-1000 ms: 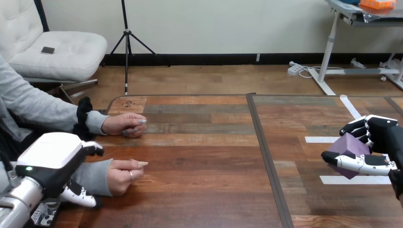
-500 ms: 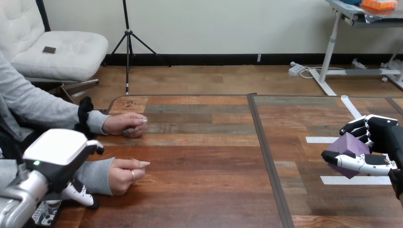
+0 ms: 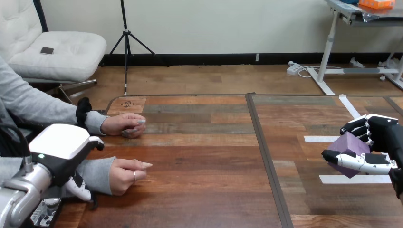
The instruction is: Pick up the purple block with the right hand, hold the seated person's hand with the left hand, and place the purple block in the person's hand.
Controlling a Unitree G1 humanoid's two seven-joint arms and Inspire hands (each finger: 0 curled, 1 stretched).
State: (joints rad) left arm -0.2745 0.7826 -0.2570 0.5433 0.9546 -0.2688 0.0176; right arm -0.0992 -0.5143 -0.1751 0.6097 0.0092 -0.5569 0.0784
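Your right robot hand [image 3: 384, 137] pinched the purple block [image 3: 349, 144] above the tabletop [image 3: 204, 171] at frame right, ready for carrying to the person's hand [image 3: 124, 175] at lower left.

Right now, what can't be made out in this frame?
- Head view: whether the left robot hand grips the person's sleeved forearm; its white back shell covers the contact.
- Head view: the purple block underside, hidden by the right robot hand curled round it.
- Head view: the right forearm, cut off by the right edge.
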